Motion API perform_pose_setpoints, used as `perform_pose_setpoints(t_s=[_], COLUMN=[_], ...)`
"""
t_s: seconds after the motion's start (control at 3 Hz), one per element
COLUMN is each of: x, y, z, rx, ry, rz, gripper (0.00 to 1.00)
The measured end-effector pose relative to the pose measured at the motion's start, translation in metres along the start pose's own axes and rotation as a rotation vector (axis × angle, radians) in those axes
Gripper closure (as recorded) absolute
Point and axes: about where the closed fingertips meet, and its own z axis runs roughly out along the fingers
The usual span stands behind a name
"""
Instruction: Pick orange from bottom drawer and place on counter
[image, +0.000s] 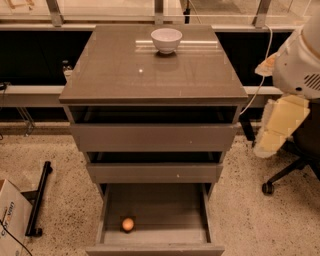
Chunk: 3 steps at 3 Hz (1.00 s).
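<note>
The orange lies in the open bottom drawer, near its front left corner. The two drawers above are pulled out only slightly. The counter is the glossy grey-brown top of the cabinet. My arm shows as a white rounded shell and cream fingers at the right edge, beside the cabinet and level with the upper drawers. The gripper itself is in view, with its fingers open. Nothing touches the orange.
A white bowl stands at the back middle of the counter. An office chair base is on the floor to the right. A black stand and a cardboard box are on the floor to the left. A cable hangs behind the right side.
</note>
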Motion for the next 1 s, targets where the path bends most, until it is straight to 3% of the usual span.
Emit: perform_pose_setpoints(t_s=[1.0], x=[-0.028], y=[0.018], z=[0.058], rx=[-0.049], ry=[-0.155], rz=[0.055], gripper=[0.00])
